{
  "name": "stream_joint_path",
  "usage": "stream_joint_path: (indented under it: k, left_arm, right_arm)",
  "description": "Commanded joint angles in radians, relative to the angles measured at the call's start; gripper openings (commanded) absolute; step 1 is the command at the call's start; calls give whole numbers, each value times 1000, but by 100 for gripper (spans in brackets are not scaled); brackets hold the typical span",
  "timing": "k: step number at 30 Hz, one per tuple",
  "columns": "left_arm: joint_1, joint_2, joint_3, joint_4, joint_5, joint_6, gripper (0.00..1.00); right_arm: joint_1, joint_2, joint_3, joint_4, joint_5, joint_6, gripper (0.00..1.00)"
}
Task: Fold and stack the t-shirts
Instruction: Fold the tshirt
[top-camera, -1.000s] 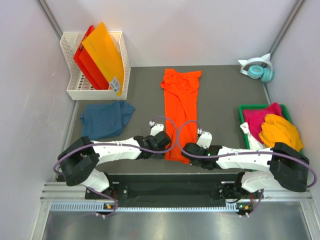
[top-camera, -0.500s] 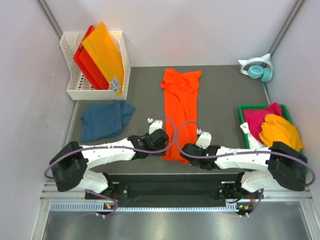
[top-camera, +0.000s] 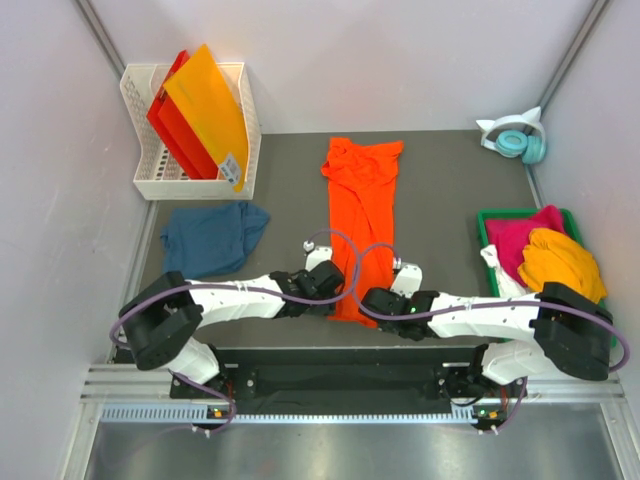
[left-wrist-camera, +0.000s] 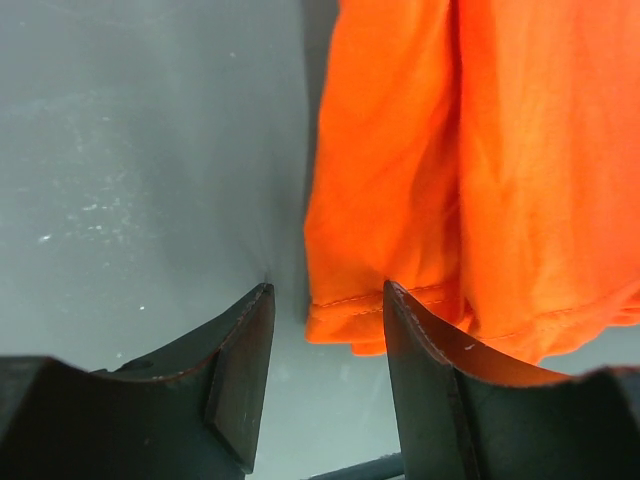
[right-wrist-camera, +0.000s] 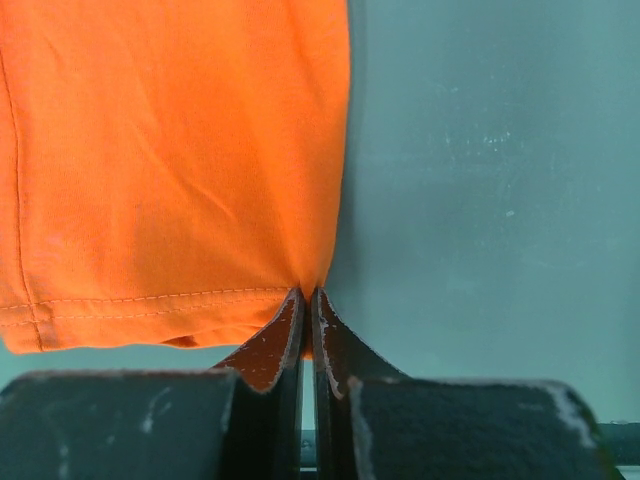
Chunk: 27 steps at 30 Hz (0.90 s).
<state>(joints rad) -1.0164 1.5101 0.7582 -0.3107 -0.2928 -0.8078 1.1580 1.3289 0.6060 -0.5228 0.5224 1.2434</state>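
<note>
The bright orange t-shirt (top-camera: 362, 215) lies as a long folded strip down the middle of the table. Its near hem shows in the left wrist view (left-wrist-camera: 420, 200) and the right wrist view (right-wrist-camera: 170, 160). My left gripper (left-wrist-camera: 325, 300) is open, its jaws on either side of the hem's near left corner, close above the table. My right gripper (right-wrist-camera: 307, 300) is shut on the hem's near right corner. A dark teal-blue t-shirt (top-camera: 212, 238) lies roughly folded at the left. Magenta (top-camera: 525, 238), yellow-orange (top-camera: 562, 262) and white (top-camera: 500, 270) t-shirts are piled at the right.
A green tray (top-camera: 484, 218) at the right edge holds the piled shirts. A white basket (top-camera: 150, 185) at the back left holds stiff orange and red plastic sheets (top-camera: 205, 110). Teal and white headphones (top-camera: 518, 140) sit at the back right corner.
The left arm swung out and back, and its gripper now sits at the orange shirt's near left corner. The right gripper stayed at the near right corner.
</note>
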Motion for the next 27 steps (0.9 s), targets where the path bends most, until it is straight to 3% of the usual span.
stream_joint_path:
  k: [1, 7, 20, 27]
  left_arm:
    - [2, 18, -16, 48, 34, 4, 52]
    - [1, 26, -57, 41, 84, -22, 51]
    - [-2, -111, -203, 31, 101, -71, 44]
    - [-2, -38, -194, 56, 119, -64, 44]
  right_arm:
    - [40, 29, -12, -95, -108, 11, 0]
    - [39, 26, -20, -94, -105, 19, 0]
    - [40, 26, -34, -77, -104, 27, 0]
    - [40, 30, -28, -72, -99, 24, 0]
